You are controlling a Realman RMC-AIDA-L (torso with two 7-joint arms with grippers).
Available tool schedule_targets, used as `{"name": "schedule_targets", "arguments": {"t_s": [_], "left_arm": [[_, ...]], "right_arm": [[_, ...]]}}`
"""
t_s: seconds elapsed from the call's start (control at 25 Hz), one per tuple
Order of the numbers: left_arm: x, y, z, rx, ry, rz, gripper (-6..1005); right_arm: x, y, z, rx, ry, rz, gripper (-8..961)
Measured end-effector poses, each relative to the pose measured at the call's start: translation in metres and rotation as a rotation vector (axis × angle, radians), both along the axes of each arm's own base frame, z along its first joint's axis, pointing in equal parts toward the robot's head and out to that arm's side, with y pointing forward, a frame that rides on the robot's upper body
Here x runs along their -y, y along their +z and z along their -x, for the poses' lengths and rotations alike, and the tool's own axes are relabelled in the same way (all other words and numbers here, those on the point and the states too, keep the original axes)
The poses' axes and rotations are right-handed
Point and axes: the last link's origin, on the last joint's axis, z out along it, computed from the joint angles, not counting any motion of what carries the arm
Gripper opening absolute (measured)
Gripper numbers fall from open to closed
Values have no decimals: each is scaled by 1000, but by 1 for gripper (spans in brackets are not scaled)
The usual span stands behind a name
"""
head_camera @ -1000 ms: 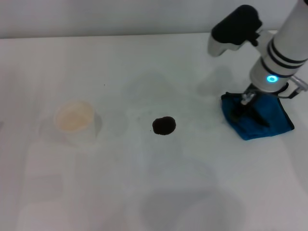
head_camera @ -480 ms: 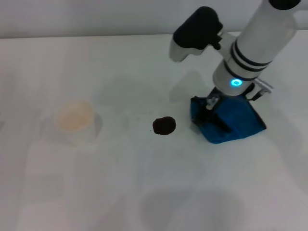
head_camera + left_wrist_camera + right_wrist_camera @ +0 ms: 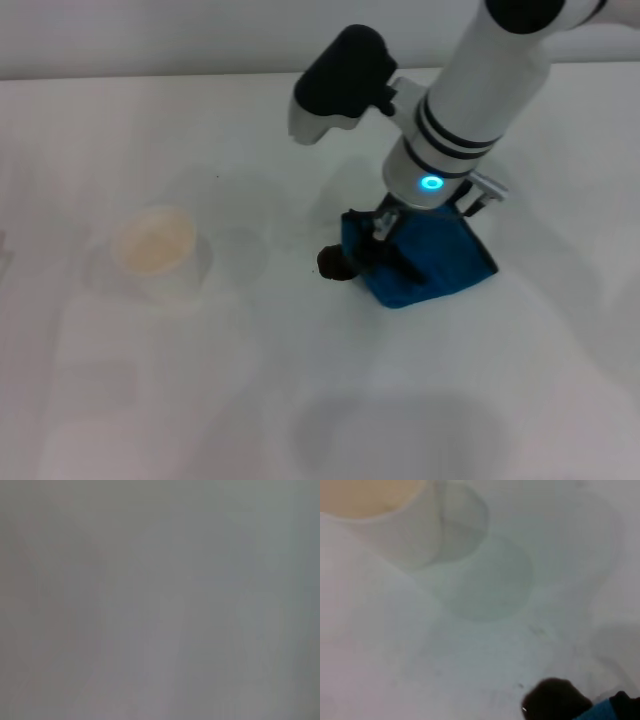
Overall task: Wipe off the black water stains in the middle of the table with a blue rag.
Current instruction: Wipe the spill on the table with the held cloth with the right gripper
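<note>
Right gripper [image 3: 383, 243] pinching blue rag [image 3: 430, 262], I'm pressing its soft, limp edge touching black water stains [image 3: 333, 263] on table [image 3: 300, 400]; hold near leading fold.

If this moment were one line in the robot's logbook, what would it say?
right gripper: pressing blue rag on table | rag edge touching black stain | stain mostly uncovered | cup: apart, robot's left | left arm: out of view

Hidden and cut-off items, wiping scene

Black water stain [image 3: 333, 264]: right part covered by the blue rag [image 3: 430, 262]. Right gripper [image 3: 382, 245]: fingers indistinct against the rag, but clamped on it. Cup [image 3: 380, 515]: cropped in the right wrist view. Left wrist view: uniform grey blur.
</note>
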Motion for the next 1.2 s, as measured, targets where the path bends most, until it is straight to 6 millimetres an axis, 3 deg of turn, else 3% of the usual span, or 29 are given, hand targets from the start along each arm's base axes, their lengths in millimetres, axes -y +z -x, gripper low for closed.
{"name": "schedule_targets", "arguments": {"t_s": [0.24,0.8,0.92,1.2], "left_arm": [[-1,-2,-1,4,-3,4,864],[-1,-9,-6,8,-10,10,863],[0,-9,-6,9,-8,10,863],[0,-9,-5,8,-6,10,863]], "right_arm": [[2,-13,19,-18,52,34,44],[38,-47,40,18,168,217,44],[36,-48,42,15,178,203,44],[9,-41,38,76,209,60,44]]}}
